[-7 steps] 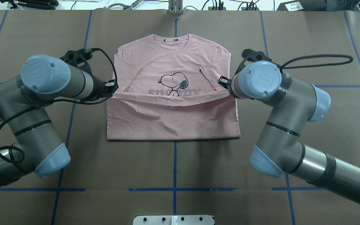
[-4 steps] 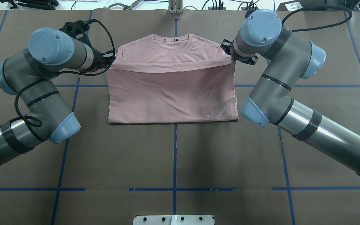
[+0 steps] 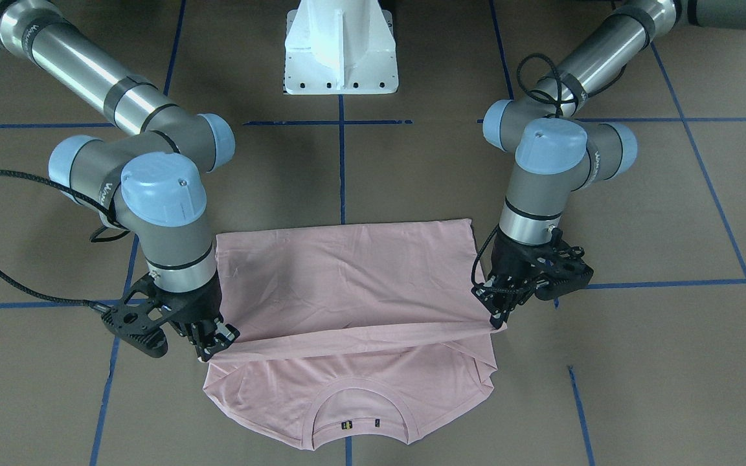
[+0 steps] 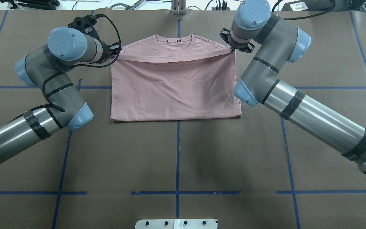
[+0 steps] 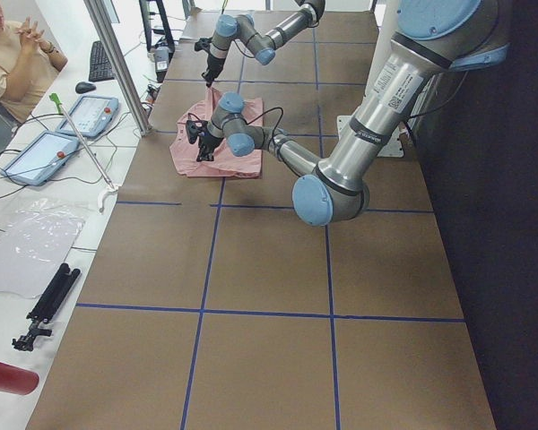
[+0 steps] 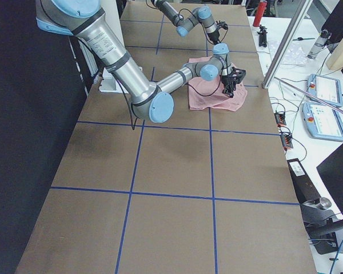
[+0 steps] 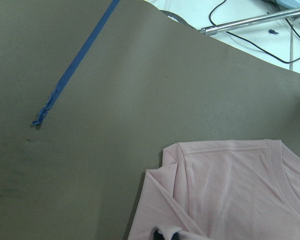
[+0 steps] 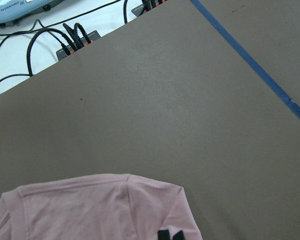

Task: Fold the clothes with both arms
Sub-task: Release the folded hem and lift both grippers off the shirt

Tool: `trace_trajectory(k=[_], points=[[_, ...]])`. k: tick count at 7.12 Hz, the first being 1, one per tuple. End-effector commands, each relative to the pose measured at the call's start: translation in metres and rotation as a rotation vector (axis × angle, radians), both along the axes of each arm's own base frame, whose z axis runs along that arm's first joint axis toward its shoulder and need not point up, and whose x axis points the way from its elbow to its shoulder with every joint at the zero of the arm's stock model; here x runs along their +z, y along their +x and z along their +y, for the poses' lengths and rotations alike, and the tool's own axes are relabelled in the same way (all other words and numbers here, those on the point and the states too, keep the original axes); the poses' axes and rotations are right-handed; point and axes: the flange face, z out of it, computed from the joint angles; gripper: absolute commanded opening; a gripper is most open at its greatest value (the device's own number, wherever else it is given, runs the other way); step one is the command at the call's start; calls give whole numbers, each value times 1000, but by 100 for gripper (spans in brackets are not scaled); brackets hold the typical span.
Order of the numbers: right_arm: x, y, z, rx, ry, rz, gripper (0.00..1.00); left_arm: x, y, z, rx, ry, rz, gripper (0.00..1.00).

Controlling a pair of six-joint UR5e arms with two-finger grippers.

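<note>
To lay the lower half over the chest without slack, holds the hem [image 4: 173, 60] of the pale pink T-shirt [image 4: 175, 95] taut, just short of the ribbed collar [image 4: 175, 40]. Clamps the left gripper [image 4: 116, 52] onto fabric at the shirt's ten o'clock corner, the right gripper [image 4: 233, 48] likewise at two o'clock, fingers pressed together. Reaches in with wrists pointed down, elbows splayed outward. Leaves the shirt flat toward twelve o'clock on the brown table [image 4: 218, 159].

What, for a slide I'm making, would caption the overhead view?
Left pincer and right pincer pinch the T-shirt hem, folded up almost to the collar.
</note>
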Motion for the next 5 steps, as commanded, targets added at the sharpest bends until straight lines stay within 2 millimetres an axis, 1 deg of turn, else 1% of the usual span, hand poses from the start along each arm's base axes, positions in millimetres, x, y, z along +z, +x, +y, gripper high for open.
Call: trace_trajectory(k=[1, 2, 3, 4, 5], points=[[30, -13, -12, 0, -5, 11, 0, 12, 32, -32, -14, -11, -22, 0], [34, -16, -15, 2, 2, 4, 0, 23, 34, -34, -13, -3, -15, 0], [30, -17, -16, 6, 5, -3, 0, 22, 33, -34, -15, 1, -11, 0], [17, -21, -22, 8, 8, -10, 0, 25, 29, -35, -19, -1, -11, 0], [21, -23, -24, 8, 1, -3, 0, 28, 26, -35, -22, -2, -12, 0]])
